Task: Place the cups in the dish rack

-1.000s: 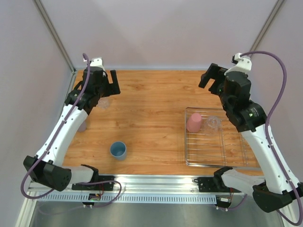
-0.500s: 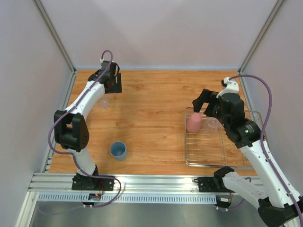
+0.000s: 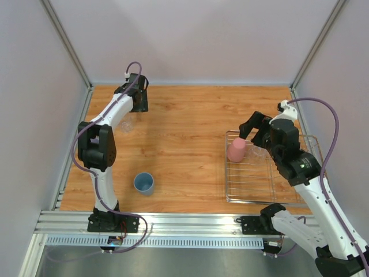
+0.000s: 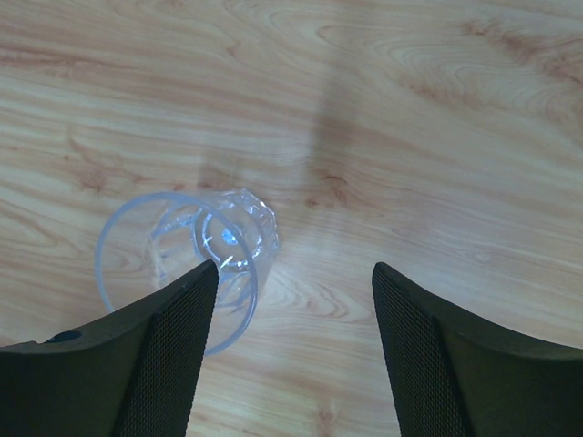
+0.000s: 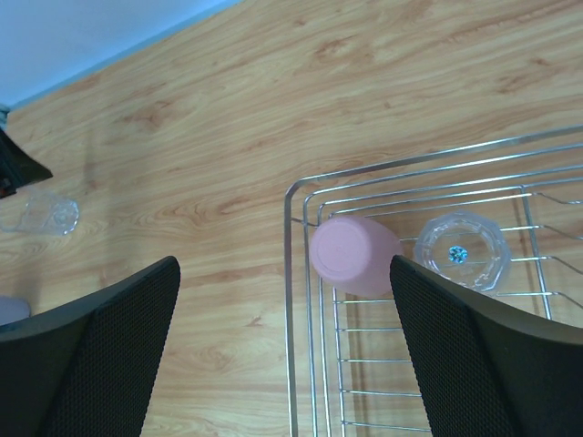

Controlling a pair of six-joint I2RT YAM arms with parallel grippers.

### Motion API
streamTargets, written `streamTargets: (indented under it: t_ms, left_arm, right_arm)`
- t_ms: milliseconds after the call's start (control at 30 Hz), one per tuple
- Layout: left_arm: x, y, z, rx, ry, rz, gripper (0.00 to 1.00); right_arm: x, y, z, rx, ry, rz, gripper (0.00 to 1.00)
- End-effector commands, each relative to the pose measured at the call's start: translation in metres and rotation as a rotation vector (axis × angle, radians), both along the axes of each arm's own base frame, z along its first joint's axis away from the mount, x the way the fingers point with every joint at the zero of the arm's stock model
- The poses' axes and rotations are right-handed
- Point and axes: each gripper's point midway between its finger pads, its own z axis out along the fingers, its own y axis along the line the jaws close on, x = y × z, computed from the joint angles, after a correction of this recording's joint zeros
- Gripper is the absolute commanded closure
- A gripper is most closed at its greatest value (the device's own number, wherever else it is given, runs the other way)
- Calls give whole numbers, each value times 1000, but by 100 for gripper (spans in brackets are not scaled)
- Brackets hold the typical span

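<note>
A clear glass cup (image 4: pixel 178 264) stands upright on the wood at the far left, also seen as the clear cup (image 3: pixel 127 123). My left gripper (image 4: pixel 293 273) is open above it. Its left finger (image 4: pixel 164 355) overlaps the glass's rim, and part of the glass lies between the jaws. From above, the left gripper (image 3: pixel 138 99) hangs just beyond that glass. The dish rack (image 3: pixel 285 187) at the right holds a pink cup (image 5: pixel 353 255) bottom-up and a second clear glass (image 5: pixel 458 251). My right gripper (image 5: pixel 284 264) is open, high over the rack's left rim. A blue cup (image 3: pixel 144 183) stands upright at the near left.
A sliver of a lavender cup (image 5: pixel 9 309) shows at the left edge of the right wrist view; the left arm (image 3: pixel 97 151) hides it from above. Grey walls and metal posts close in the table on three sides. An aluminium rail (image 3: pixel 184 222) runs along the near edge.
The left arm has dropped lower at the far-left corner, its jaws narrowing over the clear glass. The right arm has dropped and swung in over the rack.
</note>
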Motion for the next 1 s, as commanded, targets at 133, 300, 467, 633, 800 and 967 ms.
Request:
streamTargets:
  t_ms: [133,300,467,633,800,967]
  left_arm:
    - [-7,10,-5,2,1,91,27]
    - [-7,13,-20,7,17,113,31]
    - [2,17,-26,-44,-12,135,44]
    - [9,13,-33,-69,-13,119,57]
    - [9,11,-39,-77,-4,117,77]
    - [9,10,-35,-86,-19,111,100]
  right_arm:
    - [-6,-26,-15,22,38,-178,0]
    - [-7,-37,-25,6,58,-244,0]
    - [-27,-69,-56,0,203,-495,0]
    - [-29,-68,-84,0,272,-540,0]
    - [-38,-69,-117,28,332,-593,2]
    - [-35,-73,-134,68,302,-646,2]
